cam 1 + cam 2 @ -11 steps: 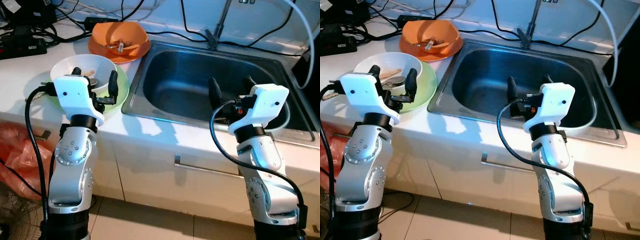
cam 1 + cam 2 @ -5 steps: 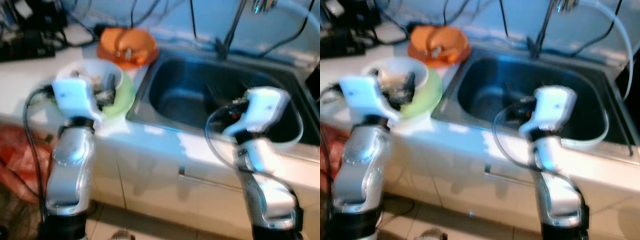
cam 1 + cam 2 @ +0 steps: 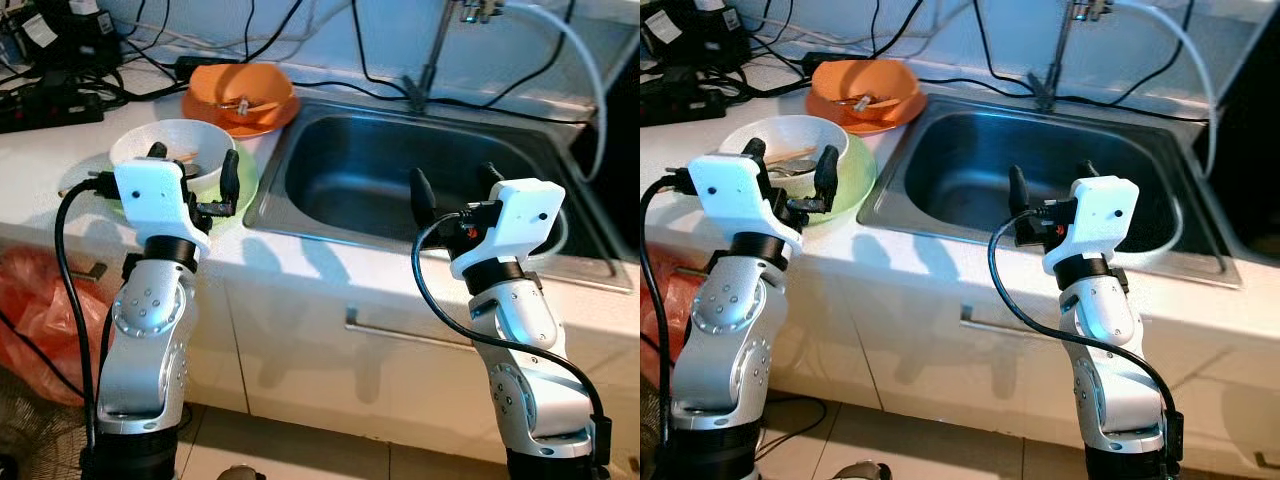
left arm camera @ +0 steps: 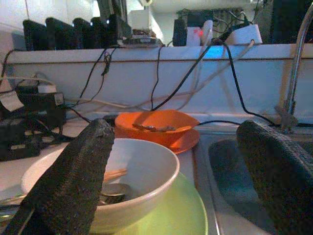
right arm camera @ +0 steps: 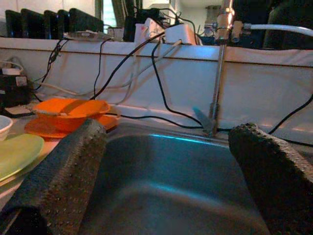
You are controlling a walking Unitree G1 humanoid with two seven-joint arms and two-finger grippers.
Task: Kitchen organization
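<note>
White bowl: round white ceramic bowl (image 3: 178, 150) on a pale green plate (image 3: 243, 178), holding a spoon and wooden sticks.
Orange bowl: orange plastic bowl (image 3: 240, 92) on an orange plate, farther back, cutlery inside.
Sink: stainless steel sink (image 3: 400, 180) set in the white table (image 3: 60, 150).
Left hand: left hand (image 3: 192, 172) released, fingers apart in front of the white bowl.
Right hand: right hand (image 3: 452, 188) released, over the sink's front rim.
Room: black cables along the wall; red plastic bag (image 3: 35, 310) on the floor.

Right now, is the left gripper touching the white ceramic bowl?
Apart. The left wrist view shows the left gripper open, with the white ceramic bowl sitting beyond its black fingers, unclamped.
</note>
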